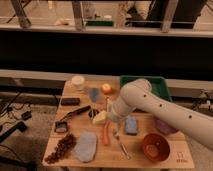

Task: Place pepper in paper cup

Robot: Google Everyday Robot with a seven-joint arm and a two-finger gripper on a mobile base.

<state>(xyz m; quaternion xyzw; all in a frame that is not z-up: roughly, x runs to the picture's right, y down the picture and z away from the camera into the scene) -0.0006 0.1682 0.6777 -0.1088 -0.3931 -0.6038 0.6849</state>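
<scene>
- Camera view: the gripper (111, 114) hovers over mid-table (107, 158), fingers spread;
- the pepper (105, 134) lies at its six o'clock, just beside;
- the paper cup (77, 81) stands at ten o'clock, well apart.

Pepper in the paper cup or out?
Out: pepper lies flat on the table, well apart from the paper cup; hand hangs near its far end.

Tool (111, 116) near pepper (105, 134); fork (121, 145) just beside
</scene>
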